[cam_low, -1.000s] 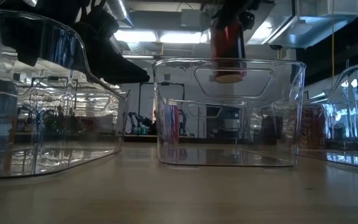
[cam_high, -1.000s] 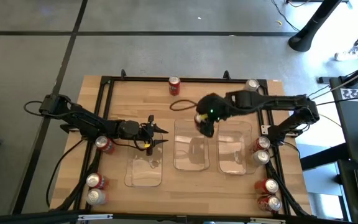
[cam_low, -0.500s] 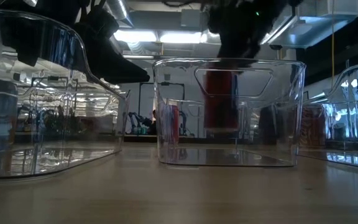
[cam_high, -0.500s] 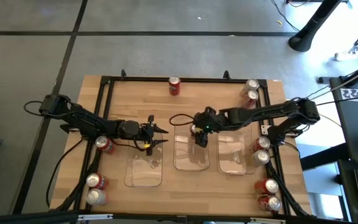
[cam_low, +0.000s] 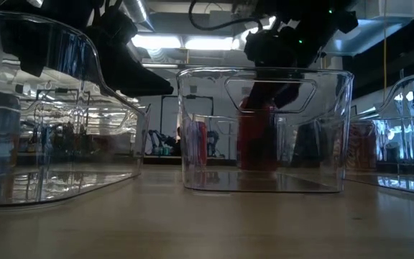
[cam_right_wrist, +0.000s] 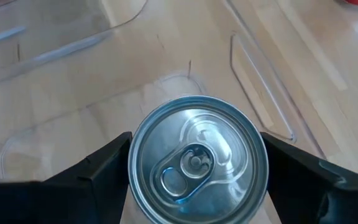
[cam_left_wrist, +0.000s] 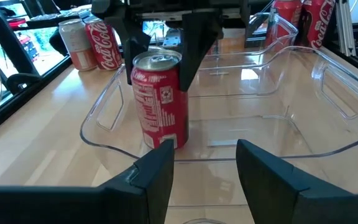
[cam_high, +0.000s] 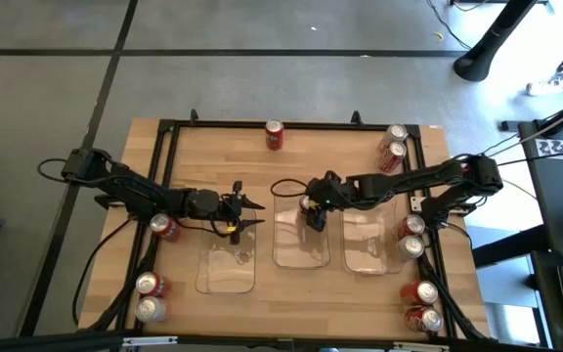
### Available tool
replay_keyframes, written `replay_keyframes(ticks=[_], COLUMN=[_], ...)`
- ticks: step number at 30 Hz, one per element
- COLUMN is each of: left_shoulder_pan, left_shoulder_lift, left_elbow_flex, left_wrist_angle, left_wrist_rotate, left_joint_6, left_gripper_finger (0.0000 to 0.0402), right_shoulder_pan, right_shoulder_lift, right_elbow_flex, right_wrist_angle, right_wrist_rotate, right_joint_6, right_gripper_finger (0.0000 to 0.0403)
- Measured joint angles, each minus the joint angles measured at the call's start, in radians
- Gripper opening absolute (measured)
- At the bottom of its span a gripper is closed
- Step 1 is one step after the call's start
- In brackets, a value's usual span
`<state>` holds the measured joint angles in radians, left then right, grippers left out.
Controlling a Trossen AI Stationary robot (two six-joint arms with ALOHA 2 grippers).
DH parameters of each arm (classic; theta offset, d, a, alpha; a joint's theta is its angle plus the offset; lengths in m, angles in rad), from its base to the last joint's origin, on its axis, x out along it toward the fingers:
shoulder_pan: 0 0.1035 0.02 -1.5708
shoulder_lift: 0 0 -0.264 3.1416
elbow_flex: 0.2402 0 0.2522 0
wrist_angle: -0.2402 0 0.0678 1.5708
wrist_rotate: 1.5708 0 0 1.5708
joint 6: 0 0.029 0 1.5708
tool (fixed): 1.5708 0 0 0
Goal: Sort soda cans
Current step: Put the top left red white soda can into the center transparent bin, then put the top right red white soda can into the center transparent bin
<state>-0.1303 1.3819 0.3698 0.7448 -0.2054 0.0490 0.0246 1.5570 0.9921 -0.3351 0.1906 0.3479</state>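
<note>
Inside the middle clear tray [cam_high: 301,244], near its far end, a red soda can [cam_left_wrist: 160,99] with a silver top [cam_right_wrist: 194,158] stands upright. My right gripper [cam_high: 312,210] is shut on it from above. My left gripper [cam_left_wrist: 204,162] hovers open and empty over the left tray's [cam_high: 228,272] far part, pointing toward the can. Several more red and silver cans stand on the table outside the trays: one at the far edge [cam_high: 274,135], two at the far right [cam_high: 394,143], and others along the left [cam_high: 164,227] and right [cam_high: 411,237] sides. My right gripper pinches the can's upper side wall [cam_left_wrist: 143,74] just under the rim between its two fingers [cam_right_wrist: 98,171], one on each side. The fingers slant down from above. The can is upright, its base down at the tray floor; whether it rests there I cannot tell.
A third clear tray [cam_high: 369,240] lies right of the middle one. Cans stand at the near left [cam_high: 150,297] and near right [cam_high: 422,306] corners. A black frame [cam_high: 164,137] rims the wooden table. Bare wood lies between the trays and the far edge.
My right gripper has come down with the red can, from above the middle tray's rim to inside the tray. The can has stayed upright and now has its base at the tray floor. My left arm has kept still.
</note>
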Motion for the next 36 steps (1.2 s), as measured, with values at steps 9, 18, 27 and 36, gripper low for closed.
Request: replay_keyframes(ticks=[9, 18, 27, 36], left_shoulder_pan=[0.000, 0.000, 0.000, 0.000], left_shoulder_lift=[0.000, 0.000, 0.000, 0.000], left_elbow_flex=[0.000, 0.000, 0.000, 0.000], left_wrist_angle=[0.000, -0.001, -0.002, -0.002], left_wrist_rotate=[0.000, 0.000, 0.000, 0.000], left_joint_6=[-0.001, -0.008, -0.009, -0.011], left_gripper_finger=[0.0164, 0.0164, 0.0164, 0.0164], right_shoulder_pan=[0.001, 0.001, -0.015, -0.220], right_shoulder_lift=[0.000, -0.022, -0.078, -0.163], right_elbow_flex=[-0.006, 0.111, 0.344, 0.365], right_wrist_angle=[-0.008, -0.205, -0.643, -0.966], right_wrist_rotate=[0.002, 0.004, 0.231, 0.330], right_joint_6=[-0.005, -0.023, 0.073, 0.253], right_gripper_finger=[0.0350, 0.0369, 0.0369, 0.0369])
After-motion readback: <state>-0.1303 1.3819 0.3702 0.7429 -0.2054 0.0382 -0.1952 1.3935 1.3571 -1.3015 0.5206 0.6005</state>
